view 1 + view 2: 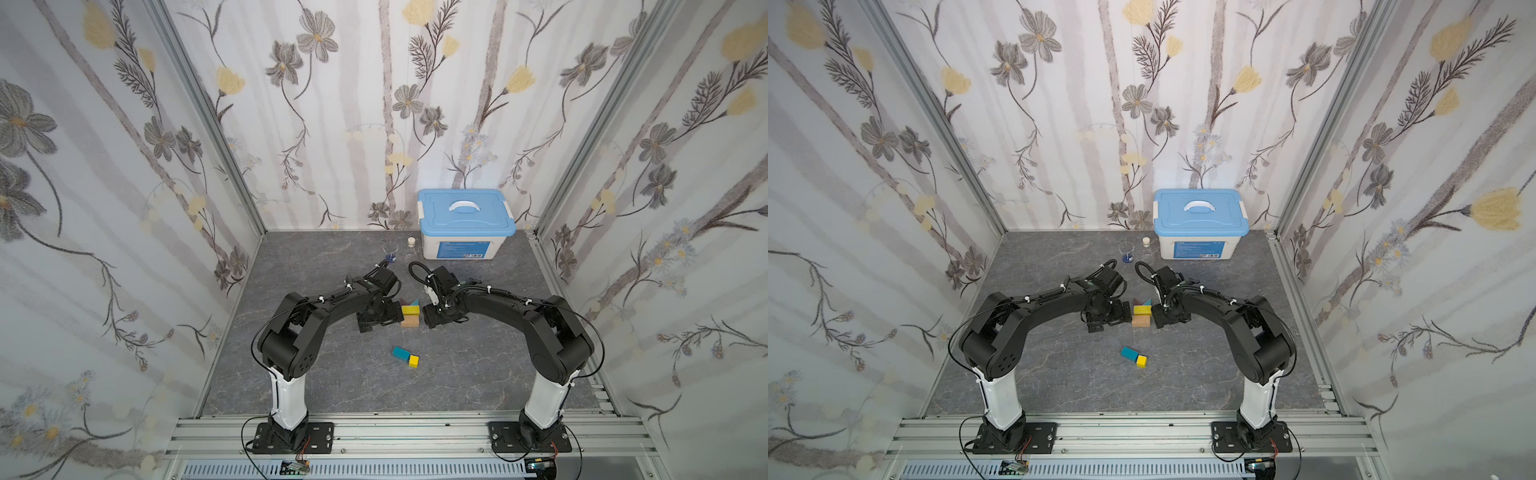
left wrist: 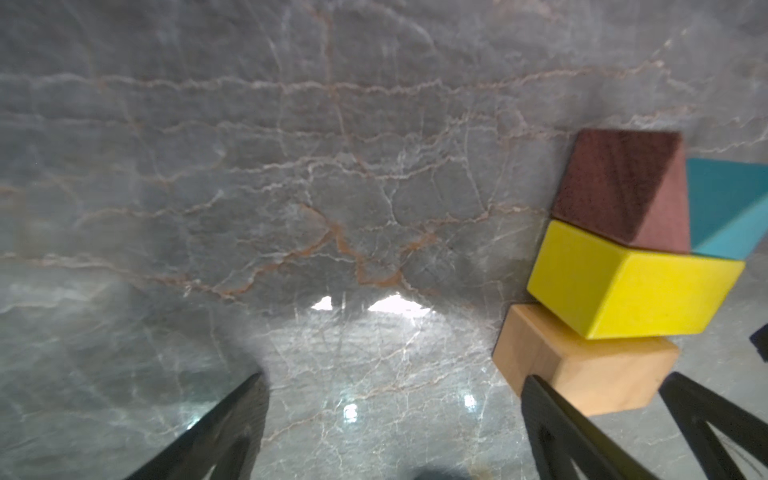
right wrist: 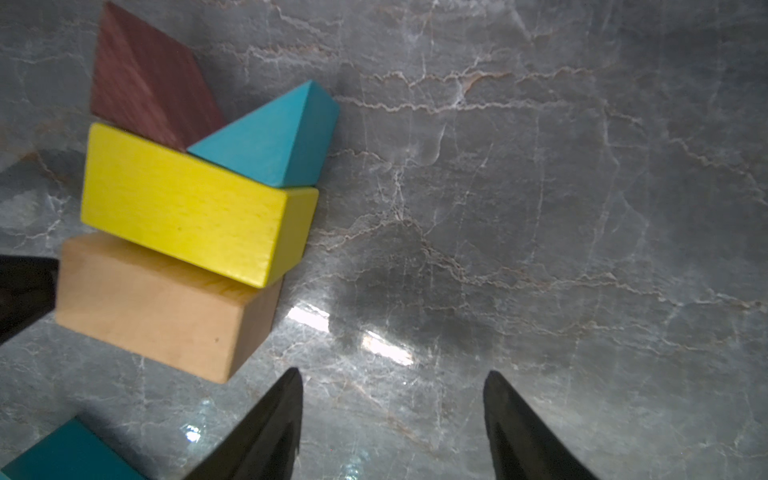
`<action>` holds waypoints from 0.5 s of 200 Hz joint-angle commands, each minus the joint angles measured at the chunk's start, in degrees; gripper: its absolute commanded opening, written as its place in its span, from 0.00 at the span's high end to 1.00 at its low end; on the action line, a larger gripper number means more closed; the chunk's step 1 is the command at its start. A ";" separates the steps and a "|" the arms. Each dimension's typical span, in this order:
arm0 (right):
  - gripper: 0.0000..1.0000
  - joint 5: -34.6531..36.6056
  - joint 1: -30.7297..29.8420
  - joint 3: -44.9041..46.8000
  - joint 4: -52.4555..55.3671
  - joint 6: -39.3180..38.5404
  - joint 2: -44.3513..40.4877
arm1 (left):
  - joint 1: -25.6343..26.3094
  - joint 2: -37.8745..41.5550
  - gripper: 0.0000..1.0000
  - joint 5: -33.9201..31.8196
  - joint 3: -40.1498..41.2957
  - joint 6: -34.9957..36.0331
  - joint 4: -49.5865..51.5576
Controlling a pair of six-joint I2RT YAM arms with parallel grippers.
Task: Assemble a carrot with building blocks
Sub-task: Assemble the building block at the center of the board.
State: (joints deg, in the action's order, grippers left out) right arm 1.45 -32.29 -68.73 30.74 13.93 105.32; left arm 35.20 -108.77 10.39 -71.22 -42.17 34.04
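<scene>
- The grey marble-patterned tabletop (image 1: 332, 386) carries everything.
- A white plastic box with a blue lid (image 1: 461, 248) stands at the far edge, well apart from the blocks.
- The left gripper (image 2: 393, 375) is spread wide with only bare table between its fingers; one finger lies just beside the tan brick.
- The right gripper (image 3: 395, 371) stands partly open and holds nothing, on the opposite side of the column.
- The carrot (image 1: 410, 313), only partly built, lies flat mid-table between the two grippers.
- It is made of a tan wooden brick (image 3: 153, 303), a yellow wooden brick (image 3: 187, 203) set slightly askew against it, then a maroon wooden wedge (image 3: 145, 79) and a teal wooden wedge (image 3: 270, 137) at the far end.
- A teal wooden brick (image 1: 402, 353) lies apart, nearer the arm bases.
- A small yellow wooden cube (image 1: 413, 360) touches that teal brick.
</scene>
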 commanded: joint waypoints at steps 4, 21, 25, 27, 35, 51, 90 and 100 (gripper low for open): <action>0.31 -0.65 0.00 0.26 0.22 0.96 -0.43 | 0.06 0.00 0.01 -0.32 0.56 1.04 5.57; 0.30 -0.48 -0.03 0.35 0.20 1.01 -0.37 | 0.13 -0.29 0.01 -0.46 0.47 0.96 5.16; 0.30 -0.42 0.01 0.35 0.21 1.07 -0.26 | 0.18 -0.32 0.01 -0.38 0.47 0.95 4.97; 0.31 -0.38 0.01 0.35 0.20 1.09 -0.28 | 0.21 -0.31 0.01 -0.33 0.47 0.89 4.91; 0.30 -0.39 0.00 0.44 0.17 1.18 -0.29 | 0.20 -0.55 0.01 -0.32 0.36 0.78 4.59; 0.31 -0.33 -0.04 0.50 0.15 1.27 -0.41 | 0.35 -1.07 0.01 -0.28 -0.21 0.54 4.17; 0.31 -0.21 -0.02 0.70 0.28 1.17 -0.96 | 0.31 -1.40 0.01 -2.42 -0.83 0.08 4.77; 0.31 -0.20 -0.05 0.79 0.24 1.16 -1.02 | 0.31 -0.88 0.01 -3.57 -0.70 -0.01 5.04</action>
State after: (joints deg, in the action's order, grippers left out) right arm 1.48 -32.29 -68.16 30.74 14.57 104.90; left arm 35.53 -109.56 10.00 -72.29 -41.82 37.04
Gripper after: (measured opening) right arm 0.691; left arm 0.992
